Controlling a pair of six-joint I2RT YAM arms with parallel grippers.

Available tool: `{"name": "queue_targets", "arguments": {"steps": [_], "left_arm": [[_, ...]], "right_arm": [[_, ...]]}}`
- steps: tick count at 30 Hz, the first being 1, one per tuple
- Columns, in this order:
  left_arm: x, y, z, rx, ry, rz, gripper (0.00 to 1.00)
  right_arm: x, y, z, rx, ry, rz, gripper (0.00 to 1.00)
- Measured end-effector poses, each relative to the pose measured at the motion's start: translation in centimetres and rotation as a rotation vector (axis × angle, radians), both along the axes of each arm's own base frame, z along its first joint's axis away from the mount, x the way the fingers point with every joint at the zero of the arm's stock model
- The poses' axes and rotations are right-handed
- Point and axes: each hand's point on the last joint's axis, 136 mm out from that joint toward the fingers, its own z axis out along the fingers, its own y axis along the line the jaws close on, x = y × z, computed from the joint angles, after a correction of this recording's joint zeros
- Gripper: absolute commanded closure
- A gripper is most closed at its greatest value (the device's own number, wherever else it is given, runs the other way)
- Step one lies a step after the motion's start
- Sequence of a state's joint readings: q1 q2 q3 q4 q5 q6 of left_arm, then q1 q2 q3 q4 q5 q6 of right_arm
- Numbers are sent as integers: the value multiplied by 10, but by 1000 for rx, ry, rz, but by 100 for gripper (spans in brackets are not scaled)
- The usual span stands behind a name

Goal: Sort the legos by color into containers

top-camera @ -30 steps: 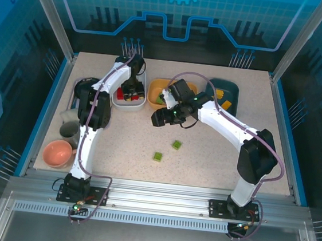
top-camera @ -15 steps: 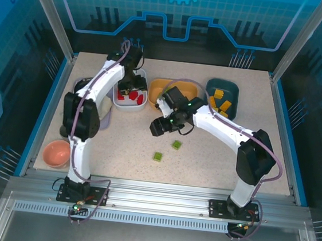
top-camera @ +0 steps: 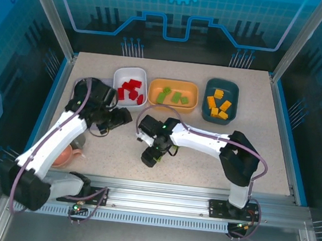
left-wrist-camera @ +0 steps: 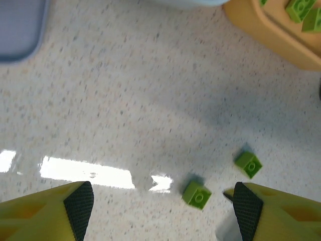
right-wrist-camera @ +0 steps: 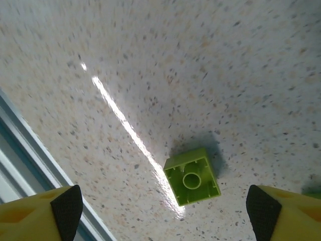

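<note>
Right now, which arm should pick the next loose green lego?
Right. The right gripper, open, hangs directly over a green lego; the left gripper, also open, sits farther off.

We see a speckled beige counter (top-camera: 201, 173) inside an aluminium frame (top-camera: 165, 193), with blue transparent panels (top-camera: 103, 8) around it. Bright light reflects on its surface.

Bare bench (top-camera: 286, 133) lies free across the right side — the white bowl (top-camera: 130, 74), orange bowl (top-camera: 171, 108) and teal bowl (top-camera: 218, 119) wall off the back. Bare bench rings the green brick (right-wrist-camera: 192, 176) between the right claw's (top-camera: 150, 155) spread fingers (right-wrist-camera: 65, 206), though the front rail (right-wrist-camera: 25, 160) runs near; the left claw (top-camera: 121, 118) hangs close to the right arm (top-camera: 193, 140).
</note>
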State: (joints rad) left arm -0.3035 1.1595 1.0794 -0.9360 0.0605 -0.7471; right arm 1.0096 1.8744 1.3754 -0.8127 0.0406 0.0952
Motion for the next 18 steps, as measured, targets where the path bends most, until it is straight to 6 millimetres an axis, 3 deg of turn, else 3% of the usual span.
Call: {"name": "queue_targets", "arguments": {"steps": [5, 9, 18], "left_arm": [[-28, 6, 11, -73, -62, 55, 23], [-32, 7, 18, -99, -89, 81, 23], [-32, 5, 18, -111, -81, 87, 24]], "right_arm": [[1, -15, -28, -126, -3, 58, 25], [4, -21, -45, -194, 3, 81, 38], [6, -17, -44, -204, -11, 83, 66]]}}
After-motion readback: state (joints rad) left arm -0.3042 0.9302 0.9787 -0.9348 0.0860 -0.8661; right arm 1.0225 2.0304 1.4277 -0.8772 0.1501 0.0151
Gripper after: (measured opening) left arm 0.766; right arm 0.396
